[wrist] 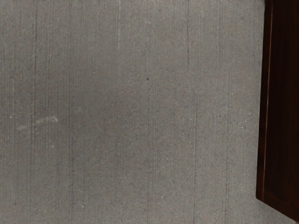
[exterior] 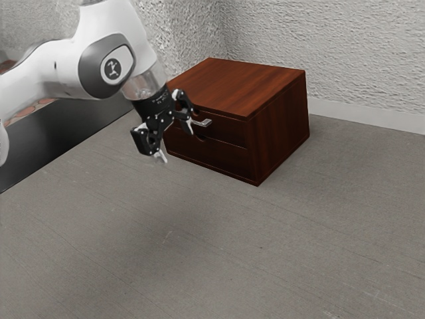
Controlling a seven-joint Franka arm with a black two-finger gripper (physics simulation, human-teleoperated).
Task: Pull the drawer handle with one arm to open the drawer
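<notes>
Grey floor (exterior: 265, 252) spreads wide here, matte and faintly streaked, with a soft dim patch near its middle. From the wrist view, fine parallel lines run across that floor, and there's a small pale scuff (wrist: 37, 122). Behind, two rough, stippled walls (exterior: 345, 46) meet in a corner, and a light baseboard (exterior: 365, 114) trims the one on the exterior view's right. A flat black panel (exterior: 60, 136) sits at the exterior view's left. The light is even and gentle.

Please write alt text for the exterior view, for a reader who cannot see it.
A white robot arm holds its black hand in front of a dark wooden cabinet, beside the silver handle of the upper drawer, which looks shut.
</notes>
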